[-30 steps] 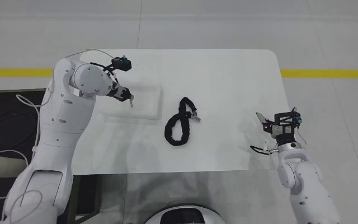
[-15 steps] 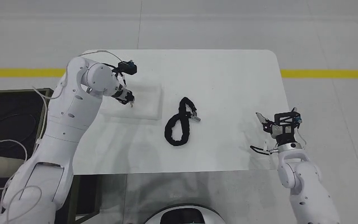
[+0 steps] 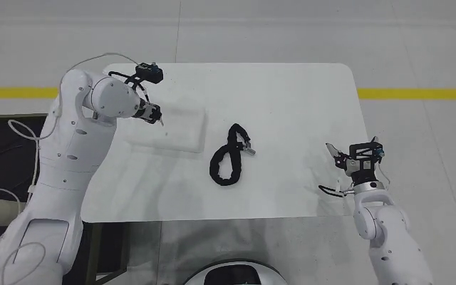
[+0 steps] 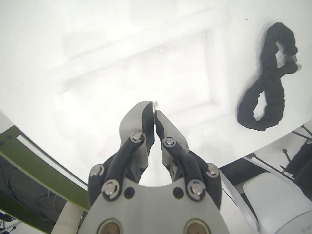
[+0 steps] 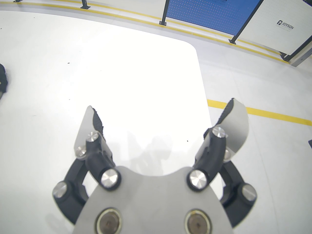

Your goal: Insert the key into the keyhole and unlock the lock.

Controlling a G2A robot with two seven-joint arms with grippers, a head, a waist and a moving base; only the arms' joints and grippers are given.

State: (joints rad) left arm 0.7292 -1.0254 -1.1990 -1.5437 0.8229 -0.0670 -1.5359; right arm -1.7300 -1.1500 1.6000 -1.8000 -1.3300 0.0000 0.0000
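A white desk [image 3: 285,107] with rounded corners stands on a pale grey floor, and a yellow line [image 3: 399,92] runs across the floor past its far side.

Nearest, at the desk's right edge and close to the near right corner, hangs the right gripper [image 3: 329,169] [image 5: 162,109]. Its fingers [image 5: 93,120] are spread wide and hold nothing, with bare desk between them.

Further in, about the middle of the desk and a little toward the left edge, lies the lock [image 3: 226,160] [image 4: 268,83]. It is a black, cloth-covered chain bent into a rough figure of eight and lying flat. Its small metal end piece [image 3: 249,148] [image 4: 293,62] sticks out on the side facing the right edge. Nothing touches the lock, and both grippers are well apart from it.

Beside the lock, toward the left edge and the far left corner, sits a shallow white foam tray [image 3: 182,132] [image 4: 170,74]. The left gripper [image 3: 158,117] [image 4: 154,109] hangs over the tray's left part. Its fingers [image 4: 146,115] are pressed together on the key [image 4: 155,103]. Just a small bright tip of the key peeks out past the pads, and I cannot make out how the rest of it sits. The key is held clear of the lock, with the tray's rim between them.

Beyond the far right corner, blue and white panels [image 5: 214,3] stand on dark posts along the yellow line.
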